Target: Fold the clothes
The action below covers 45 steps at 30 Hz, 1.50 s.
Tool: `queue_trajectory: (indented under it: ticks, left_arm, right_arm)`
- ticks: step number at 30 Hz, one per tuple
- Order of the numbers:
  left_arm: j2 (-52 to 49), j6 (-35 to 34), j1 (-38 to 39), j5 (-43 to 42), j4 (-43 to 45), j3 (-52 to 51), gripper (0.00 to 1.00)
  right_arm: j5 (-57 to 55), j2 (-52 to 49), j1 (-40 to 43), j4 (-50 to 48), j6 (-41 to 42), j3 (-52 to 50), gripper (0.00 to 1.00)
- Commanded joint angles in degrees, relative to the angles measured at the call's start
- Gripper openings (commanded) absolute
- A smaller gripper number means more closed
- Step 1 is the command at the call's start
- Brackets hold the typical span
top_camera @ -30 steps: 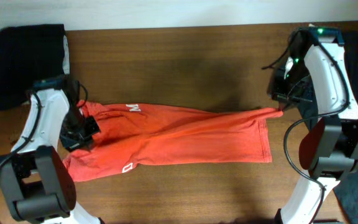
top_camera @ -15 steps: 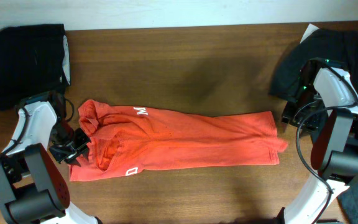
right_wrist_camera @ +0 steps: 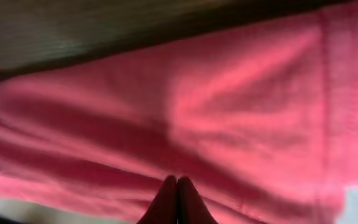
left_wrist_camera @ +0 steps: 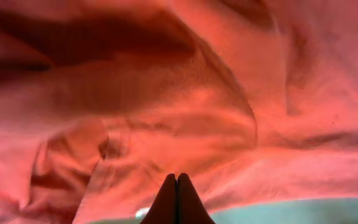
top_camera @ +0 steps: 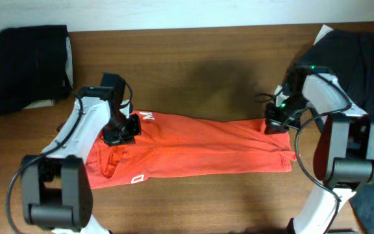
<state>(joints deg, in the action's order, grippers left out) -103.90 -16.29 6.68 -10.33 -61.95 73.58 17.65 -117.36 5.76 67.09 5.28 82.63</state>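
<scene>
Left fingers [left_wrist_camera: 168, 202] and right fingers [right_wrist_camera: 168, 200] closed; T-shirt [top_camera: 206, 146] lettering [top_camera: 147, 117] mostly hidden.

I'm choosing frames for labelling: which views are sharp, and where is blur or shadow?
Overhead: sharp, evenly lit; a soft dark patch on the table near the T-shirt. Left wrist: T-shirt folds fairly crisp, deep shadow in the upper creases. Right wrist: blurred, weave lost.

Red-orange cotton T-shirt with white lettering [top_camera: 200, 146] spread on brown wooden surface [top_camera: 193, 78], left fingers [top_camera: 121, 130] at lettered end, right fingers [top_camera: 273, 125] at opposite end
</scene>
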Motion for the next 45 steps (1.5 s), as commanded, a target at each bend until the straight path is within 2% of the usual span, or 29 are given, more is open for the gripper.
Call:
queue_trajectory:
  ticks: [1,4,6,7,11,14,16,18,19,20,22,23,24,29,31,32,33,34,35,36,38,41,43,45]
  left_arm:
    - [-6.6,-0.8,-0.5,-0.6,0.9,-1.3,0.01]
    - [-12.5,-0.7,-0.6,0.1,4.2,-1.5,0.01]
    - [-15.4,-1.7,-1.6,5.3,3.8,-1.6,0.01]
    - [-16.3,-4.4,-2.9,9.1,2.6,-1.6,0.00]
    - [-16.9,-7.5,-15.5,16.4,-0.5,-1.5,0.01]
    - [-16.9,-5.5,-22.8,16.9,-1.0,-1.0,0.00]
    - [-16.9,-5.6,-26.1,17.9,-5.2,3.8,0.00]
    - [-16.9,-6.1,-27.5,17.9,-12.6,13.2,0.01]
    - [-16.8,-6.2,-27.5,17.8,-15.0,16.4,0.01]
    - [-16.8,-6.2,-27.0,17.6,-20.2,23.4,0.00]
    - [-16.8,-6.1,-26.2,16.0,-23.8,27.4,0.05]
    - [-16.9,-6.2,-25.7,14.8,-24.0,27.5,0.32]
    - [-17.1,-6.2,-25.3,14.6,-24.0,27.4,0.97]
    - [-17.1,-6.2,-25.2,14.6,-23.8,27.4,0.99]
    - [-17.1,-6.2,-25.2,14.6,-23.6,27.4,0.99]
    - [-17.1,-6.2,-25.2,14.6,-23.6,27.4,0.99]
    - [-17.1,-6.2,-25.2,14.6,-23.6,27.4,0.99]
    - [-17.1,-6.2,-25.2,14.6,-23.6,27.4,0.99]
    - [-17.1,-6.2,-25.2,14.6,-23.6,27.4,0.99]
    - [-17.1,-6.2,-25.2,14.6,-23.6,27.4,0.99]
    - [-17.1,-6.2,-25.2,14.6,-23.6,27.4,0.99]
    - [-17.1,-6.2,-25.2,14.6,-23.6,27.4,0.99]
    - [-17.1,-6.2,-25.2,14.6,-23.6,27.4,0.99]
    - [-17.1,-6.2,-25.2,14.6,-23.5,27.4,0.99]
  right_arm:
    - [-1.4,0.6,-0.1,-4.5,2.8,-6.0,0.04]
    - [-4.5,0.5,-0.1,-12.2,5.7,-12.2,0.04]
    - [-8.7,0.5,-0.1,-12.5,7.7,-13.6,0.04]
    - [-9.4,0.5,-0.1,-11.8,7.7,-13.6,0.04]
    - [-9.3,0.5,-0.1,-11.7,8.8,-11.8,0.04]
    - [-9.3,0.5,-0.1,-11.6,8.8,-8.5,0.04]
    - [-9.3,0.5,-0.1,-7.1,8.8,-1.4,0.04]
    - [-9.4,0.5,0.2,-0.6,8.6,8.1,0.05]
    - [-9.4,0.5,0.8,3.1,8.5,12.9,0.15]
    - [-9.1,0.5,2.4,7.7,7.9,18.1,0.89]
    - [-1.2,0.3,3.3,9.9,0.0,18.3,0.93]
    - [4.6,-0.2,2.8,10.8,-5.8,15.7,0.94]
    - [6.3,-0.2,1.5,9.3,-7.0,10.5,0.94]
    - [14.0,-0.2,-7.0,-6.7,-7.0,-11.8,0.94]
    - [17.9,-0.2,-9.6,-9.7,-6.7,-14.9,0.94]
    - [18.3,-0.2,-11.3,-10.7,-5.1,-15.9,0.94]
    - [18.3,-0.2,-13.9,-12.7,-2.8,-16.9,0.86]
    - [17.4,-0.2,-16.3,-14.3,-1.2,-17.0,0.29]
    - [16.0,-0.2,-16.7,-15.3,2.8,-16.9,0.06]
    - [13.8,-0.2,-16.2,-16.3,4.7,-16.7,0.04]
    - [8.7,-0.2,-13.6,-12.3,4.7,-14.2,0.04]
    - [-8.2,2.5,-3.0,3.7,5.3,-0.8,0.04]
    - [-9.3,5.9,1.3,9.9,3.7,7.5,0.04]
    - [-9.2,8.0,0.8,13.3,3.6,12.4,0.04]
